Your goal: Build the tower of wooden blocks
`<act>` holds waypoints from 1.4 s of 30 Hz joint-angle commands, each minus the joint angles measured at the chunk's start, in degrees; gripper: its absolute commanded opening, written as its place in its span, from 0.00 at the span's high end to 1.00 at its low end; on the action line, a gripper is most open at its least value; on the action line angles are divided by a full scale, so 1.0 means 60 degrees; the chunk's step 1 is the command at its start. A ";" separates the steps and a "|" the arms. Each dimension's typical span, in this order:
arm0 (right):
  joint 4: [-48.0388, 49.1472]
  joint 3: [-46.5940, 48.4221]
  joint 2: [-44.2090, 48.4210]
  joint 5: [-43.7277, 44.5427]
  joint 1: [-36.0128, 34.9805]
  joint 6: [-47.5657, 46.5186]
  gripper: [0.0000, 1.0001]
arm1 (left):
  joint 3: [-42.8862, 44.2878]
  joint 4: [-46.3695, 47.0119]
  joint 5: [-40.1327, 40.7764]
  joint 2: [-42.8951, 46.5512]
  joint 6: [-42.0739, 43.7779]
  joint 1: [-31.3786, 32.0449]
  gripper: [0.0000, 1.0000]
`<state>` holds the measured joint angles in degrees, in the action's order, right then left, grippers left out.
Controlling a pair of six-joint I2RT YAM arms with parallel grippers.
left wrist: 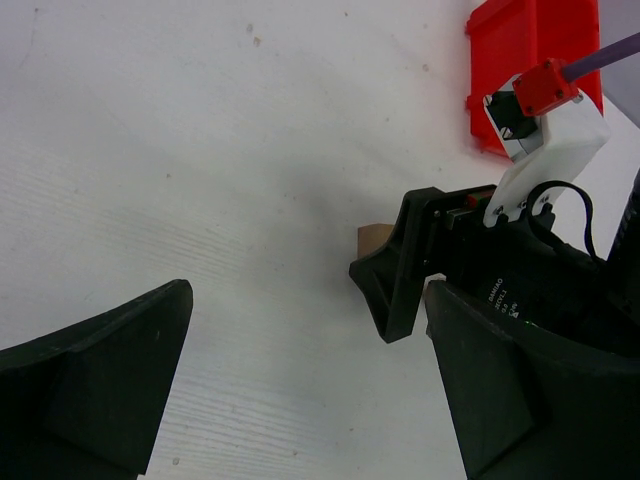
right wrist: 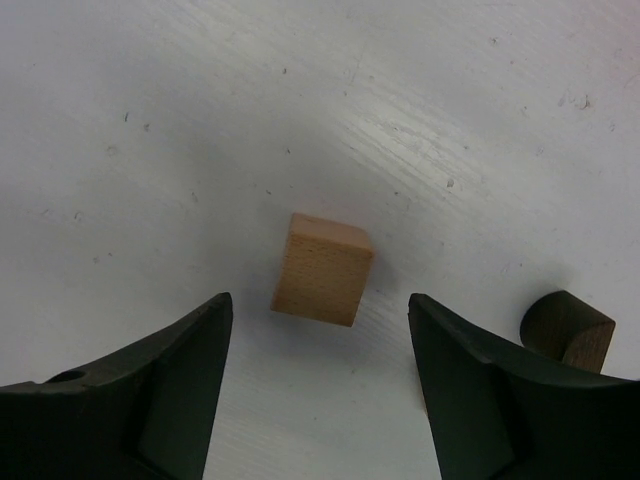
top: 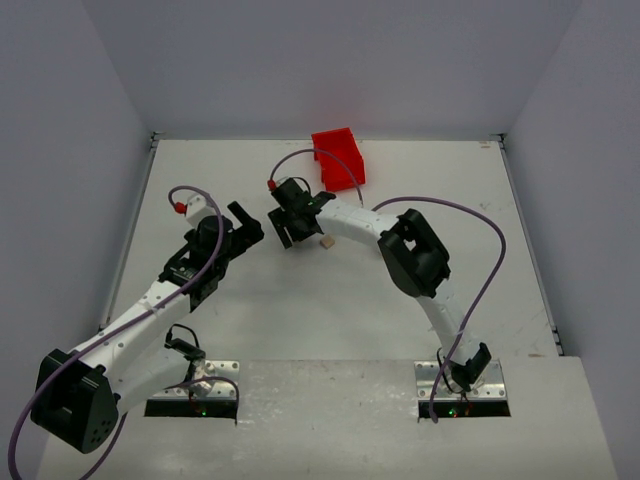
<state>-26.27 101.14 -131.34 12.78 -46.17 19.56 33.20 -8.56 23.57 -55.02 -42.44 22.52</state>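
Wood block on scuffed white table, grey walls, left end effector open, right end effector open astride block

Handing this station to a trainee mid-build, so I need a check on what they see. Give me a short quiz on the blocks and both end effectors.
1. True or false: the right end effector has clamped the pale block.
2. The dark block lies: (A) atop the pale block, (B) on the table outside the right end effector's jaws, (C) between those jaws.
3. How do the left end effector's jaws stand, and what do they hold?

Key: 1 false, a gap shows on each side of the block. 2 B. 3 open, holding nothing.
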 commanded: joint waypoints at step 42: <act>-0.5109 -0.3327 0.6251 -0.8361 0.2114 -1.5266 0.84 | -0.0300 0.1265 -0.0827 0.0227 0.0923 0.0000 0.00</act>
<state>-33.18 77.43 -96.14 -24.52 -35.68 -49.17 31.31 -4.91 20.07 -53.93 -39.11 22.52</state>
